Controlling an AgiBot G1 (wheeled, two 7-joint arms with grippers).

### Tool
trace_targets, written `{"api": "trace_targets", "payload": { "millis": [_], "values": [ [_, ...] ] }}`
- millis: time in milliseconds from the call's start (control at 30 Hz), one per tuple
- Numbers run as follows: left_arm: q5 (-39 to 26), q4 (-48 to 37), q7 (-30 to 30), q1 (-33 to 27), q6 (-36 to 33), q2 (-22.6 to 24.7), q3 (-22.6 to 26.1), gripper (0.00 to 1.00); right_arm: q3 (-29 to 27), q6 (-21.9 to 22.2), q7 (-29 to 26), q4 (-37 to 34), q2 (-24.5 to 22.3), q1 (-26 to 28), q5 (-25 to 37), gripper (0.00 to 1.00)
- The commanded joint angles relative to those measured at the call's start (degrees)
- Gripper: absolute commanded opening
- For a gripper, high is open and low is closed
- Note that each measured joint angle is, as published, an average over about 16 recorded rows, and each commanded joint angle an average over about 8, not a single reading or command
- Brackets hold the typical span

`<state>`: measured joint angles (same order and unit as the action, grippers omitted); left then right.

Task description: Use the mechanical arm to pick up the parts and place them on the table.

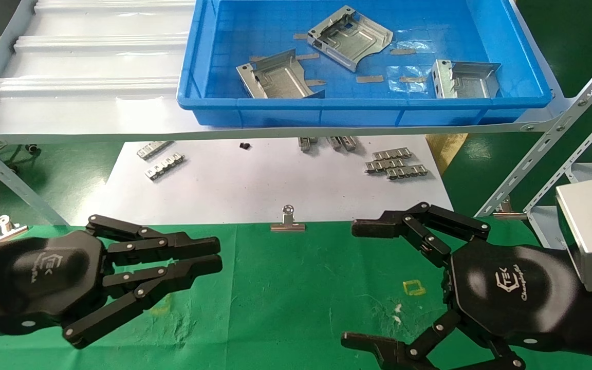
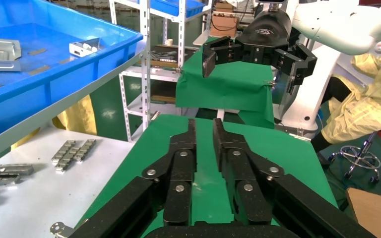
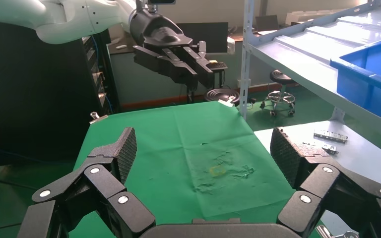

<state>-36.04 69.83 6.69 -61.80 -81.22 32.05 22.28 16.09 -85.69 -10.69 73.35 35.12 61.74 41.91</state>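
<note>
Three parts [image 1: 350, 36] in bin [image 1: 522, 56]; both hands over table [image 1: 296, 288].

Parts [image 1: 351, 37]: bright sheet metal, semi-gloss. Tray [image 1: 368, 110]: glossy blue plastic. Desk [image 1: 285, 288]: matt green cloth, scuffed. Paper [image 1: 255, 180]: white, smooth. Shelf [image 1: 90, 77]: glossy grey metal.

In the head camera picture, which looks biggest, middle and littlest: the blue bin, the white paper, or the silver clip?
1. Blue bin, largest.
2. White paper, slightly smaller, though the shelf hides part of it and the bin sits nearer the camera, so this is unsure.
3. Silver clip, clearly smallest.
</note>
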Motion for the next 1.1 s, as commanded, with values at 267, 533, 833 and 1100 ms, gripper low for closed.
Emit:
{"api": "trace_targets", "payload": {
  "millis": [267, 533, 833, 1100],
  "values": [
    [0.0, 0.0, 0.0, 0.0, 0.0, 0.0, 0.0, 0.0, 0.0, 0.0, 0.0, 0.0, 0.0, 0.0, 0.0, 1.0],
    [0.0, 0.0, 0.0, 0.0, 0.0, 0.0, 0.0, 0.0, 0.15, 0.87, 0.06, 0.03, 0.44, 1.65, 1.26, 1.0],
    [0.0, 0.0, 0.0, 0.0, 0.0, 0.0, 0.0, 0.0, 3.67, 10.95, -0.9, -8.61, 9.33, 18.65, 13.56, 1.0],
    [0.0, 0.0, 0.0, 0.0, 0.0, 0.0, 0.0, 0.0, 11.79, 21.69, -0.49, -27.9, 23.83, 36.52, 30.66, 1.0]
  ]
}}
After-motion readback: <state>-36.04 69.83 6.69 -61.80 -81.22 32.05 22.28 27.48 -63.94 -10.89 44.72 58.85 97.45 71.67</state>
